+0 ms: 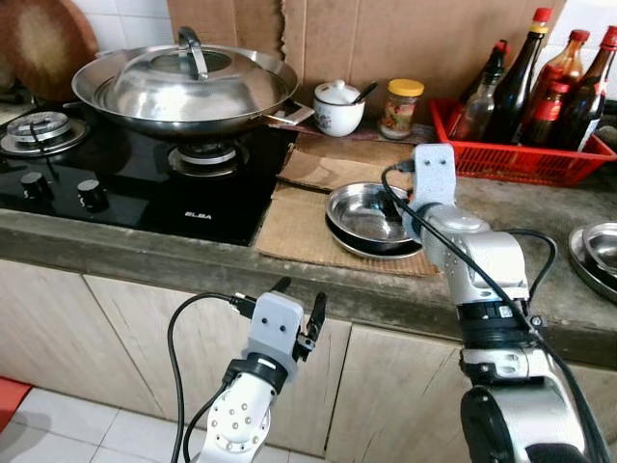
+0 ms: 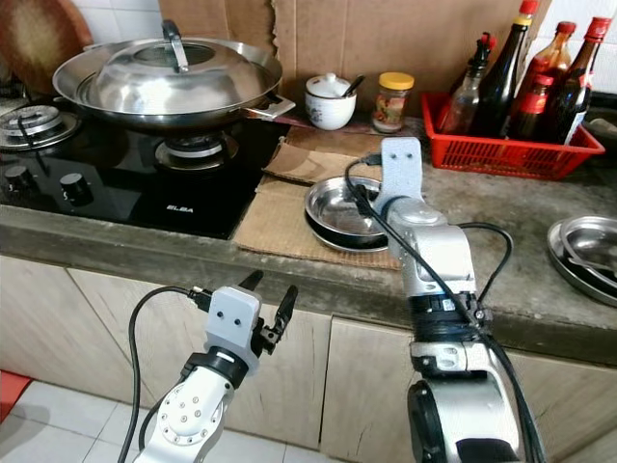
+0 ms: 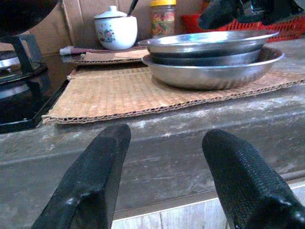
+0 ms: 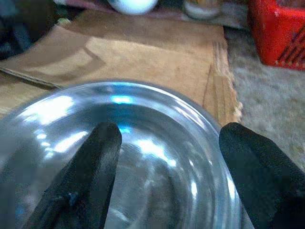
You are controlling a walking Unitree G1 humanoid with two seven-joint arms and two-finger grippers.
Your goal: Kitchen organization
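The right gripper (image 4: 164, 176), jaws spread, hangs directly over the stacked steel bowls (image 1: 366, 220); the left gripper (image 1: 299, 323), jaws spread, sits below the table (image 1: 540, 289) edge at 7 o'clock.

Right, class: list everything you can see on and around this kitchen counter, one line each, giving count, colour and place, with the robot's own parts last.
Wok with lid: one, silver, on the stove burner.
Stove: one, black, left of counter.
Cardboard mat: one, brown, beside the stove.
Steel dishes: two stacked, silver, on the mat.
Lidded pot: one, white, against the back wall.
Jar: one, yellow lid, beside the pot.
Basket: one, red, holding dark bottles, back right.
Steel plates: silver, far right edge.
Left gripper: open, below the counter edge.
Right gripper: open, over the dishes.
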